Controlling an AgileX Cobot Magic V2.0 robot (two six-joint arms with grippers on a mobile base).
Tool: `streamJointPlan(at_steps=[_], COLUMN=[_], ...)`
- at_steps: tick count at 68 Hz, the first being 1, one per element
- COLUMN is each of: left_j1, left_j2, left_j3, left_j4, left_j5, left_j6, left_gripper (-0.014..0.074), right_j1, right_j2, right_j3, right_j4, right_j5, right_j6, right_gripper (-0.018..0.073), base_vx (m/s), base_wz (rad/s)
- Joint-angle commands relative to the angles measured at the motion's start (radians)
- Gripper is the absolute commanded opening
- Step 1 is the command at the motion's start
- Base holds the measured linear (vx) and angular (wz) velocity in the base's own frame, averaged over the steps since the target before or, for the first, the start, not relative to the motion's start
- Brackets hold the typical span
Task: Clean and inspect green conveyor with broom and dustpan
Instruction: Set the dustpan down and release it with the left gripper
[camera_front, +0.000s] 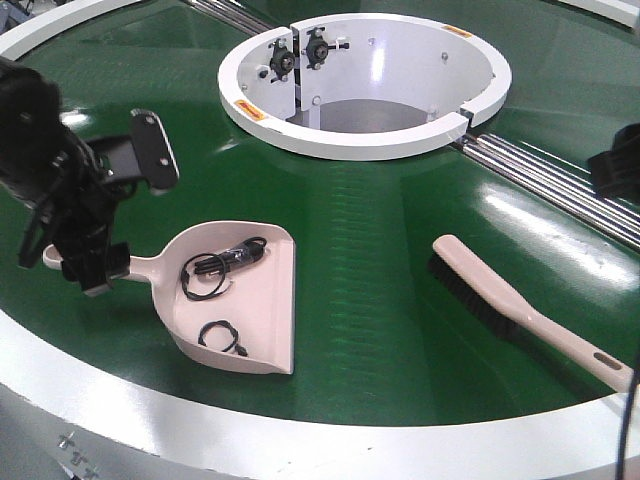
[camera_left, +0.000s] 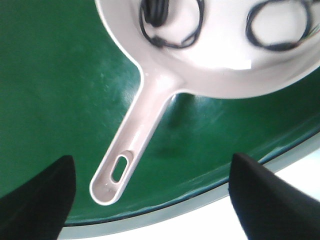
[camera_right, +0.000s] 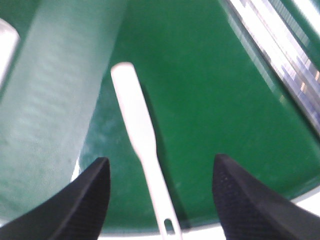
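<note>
the dustpan (camera_front: 240, 295) lies on the green conveyor (camera_front: 380, 250) near its white outer rim, with two black cable loops (camera_front: 222, 268) in its scoop and its handle pointing toward the left pincer (camera_left: 150, 195). that pincer hangs over the handle end with jaws wide and nothing held; in the left wrist view the handle runs slantwise between the fingertips, its slotted end closest. the broom (camera_front: 520, 312) lies apart to the right, bristles inward, its handle reaching toward the rim between the wide, empty jaws of the right pincer (camera_right: 160, 200). each arm is nearest its own tool, likely drawing back from it.
</note>
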Motion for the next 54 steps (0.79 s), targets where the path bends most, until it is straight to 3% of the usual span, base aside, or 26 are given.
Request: streamJointPlan(at_steps=[1, 12, 24, 36, 47, 54], left_j1=[-0.005, -0.003, 0.0, 0.0, 0.0, 0.0], left_j2=[-0.094, -0.192, -0.344, -0.556, -0.755, -0.874], left_j3=[-0.028, -0.026, 0.009, 0.241, 0.593, 0.799], left_j4=[-0.086, -0.169, -0.28, -0.309, -0.309, -0.309], left_j5=[-0.033, -0.044, -0.105, -0.39, -0.734, -0.884], left_j6=[-0.079, -0.187, -0.191, -0.219, -0.283, -0.295], left_gripper=[0.0587, 0.0587, 0.0587, 0.0587, 0.0587, 0.0587], right_j1=[-0.003, -0.003, -0.003, -0.003, -0.003, -0.003], right_j2=[-0.089, -0.239, -0.424, -0.6, -0.76, -0.876], right_j3=[-0.008, 0.136, 0.403, 0.664, 0.854, 0.936], right_j4=[0.005, 0.036, 0.048, 0.055, 0.064, 0.086], right_j5=[-0.113, -0.312, -0.558, -0.742, -0.834, -0.866], right_j6=[-0.016, -0.032, -0.069, -0.069, -0.069, -0.06], right_gripper=[0.0438, 0.0438, 0.0438, 0.0438, 0.0435, 0.0422], base_vx=[0.0, 0.0, 0.0, 0.0, 0.0, 0.0], base_wz=[0.0, 0.0, 0.0, 0.0, 0.0, 0.0])
